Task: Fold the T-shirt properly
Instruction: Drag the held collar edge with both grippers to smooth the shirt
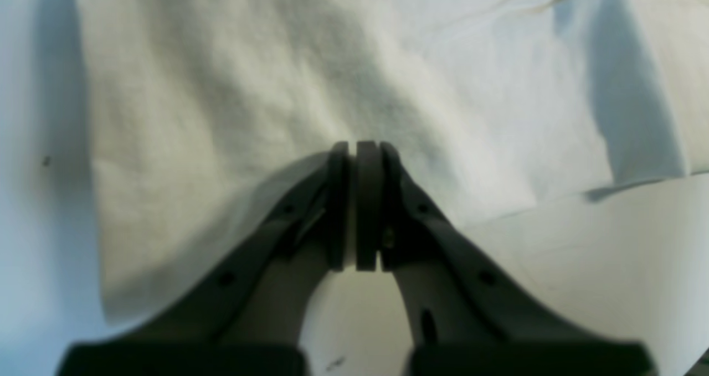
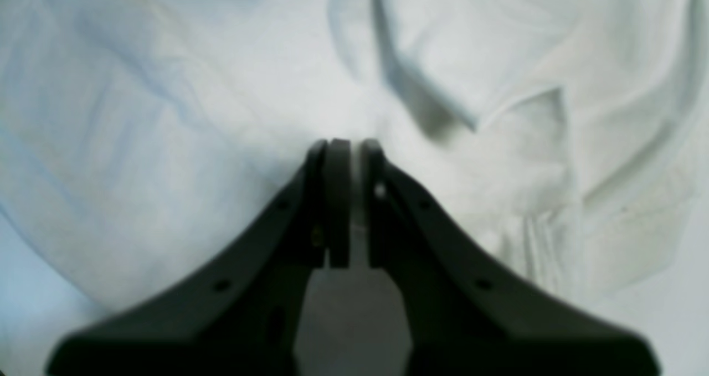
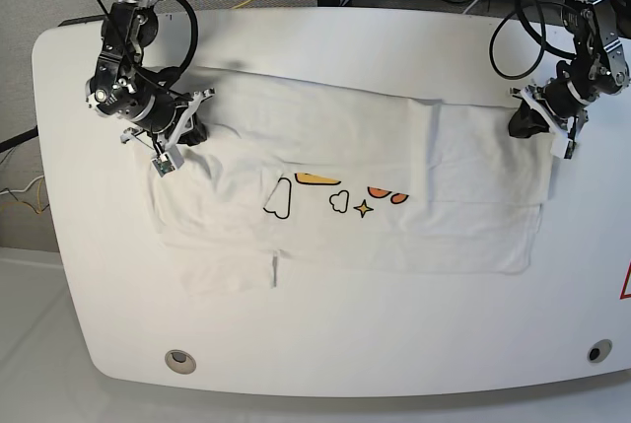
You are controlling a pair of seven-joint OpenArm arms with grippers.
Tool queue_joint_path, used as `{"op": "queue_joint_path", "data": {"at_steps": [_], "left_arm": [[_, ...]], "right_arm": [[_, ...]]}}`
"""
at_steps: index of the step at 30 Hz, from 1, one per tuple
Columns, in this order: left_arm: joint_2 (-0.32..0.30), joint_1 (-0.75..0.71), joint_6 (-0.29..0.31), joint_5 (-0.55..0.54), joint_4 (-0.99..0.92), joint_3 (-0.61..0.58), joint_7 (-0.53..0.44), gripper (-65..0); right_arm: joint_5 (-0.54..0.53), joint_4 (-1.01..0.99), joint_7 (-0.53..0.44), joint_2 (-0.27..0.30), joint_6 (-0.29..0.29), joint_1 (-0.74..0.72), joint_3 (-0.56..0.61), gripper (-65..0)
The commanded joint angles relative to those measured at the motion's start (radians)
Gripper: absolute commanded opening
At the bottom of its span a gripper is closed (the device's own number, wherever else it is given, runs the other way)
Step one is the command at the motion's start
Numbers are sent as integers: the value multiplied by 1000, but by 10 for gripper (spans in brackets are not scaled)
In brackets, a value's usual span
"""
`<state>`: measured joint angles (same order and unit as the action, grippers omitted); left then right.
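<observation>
Up close in the left wrist view, we see our left gripper [image 1: 353,149] with its jaws pressed together, the T-shirt [image 1: 232,99] spreading ahead of the tips and its edge running down the left against the tabletop [image 1: 33,199]. Whether a fold of cloth is pinched between the pads we cannot tell.

Next, the right wrist view: our right gripper [image 2: 343,146] is likewise all but closed, a thin gap showing, over rumpled T-shirt [image 2: 166,116] fabric, with a creased layer to the right of the tips.

Finally, the base view gives the relation we care about. The T-shirt [image 3: 375,196] is rumpled, its far part raised off the tabletop [image 3: 325,354], with its long axis running side to side, one gripper at each far corner: left gripper [image 3: 525,119] on this view's right, right gripper [image 3: 187,125] on its left. Both arms reach down from the far edge, so the cloth extends toward the near side from both; neither is nearer.
</observation>
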<state>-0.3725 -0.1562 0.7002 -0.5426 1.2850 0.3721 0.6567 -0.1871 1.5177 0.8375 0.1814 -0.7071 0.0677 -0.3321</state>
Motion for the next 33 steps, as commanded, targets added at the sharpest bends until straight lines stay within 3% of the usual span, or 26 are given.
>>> {"op": "queue_joint_path", "data": {"at_steps": [1,25,33], "left_arm": [[-10,-19,-2,49,2,0,59,-628],[30,-118,-2,51,3,-3,59,-628],[27,-148,-2,51,3,-3,59,-628]], "right_arm": [[44,4,55,19,9,14,-3,-605],[44,4,41,20,9,10,0,-605],[44,4,41,60,9,11,0,-605]]}}
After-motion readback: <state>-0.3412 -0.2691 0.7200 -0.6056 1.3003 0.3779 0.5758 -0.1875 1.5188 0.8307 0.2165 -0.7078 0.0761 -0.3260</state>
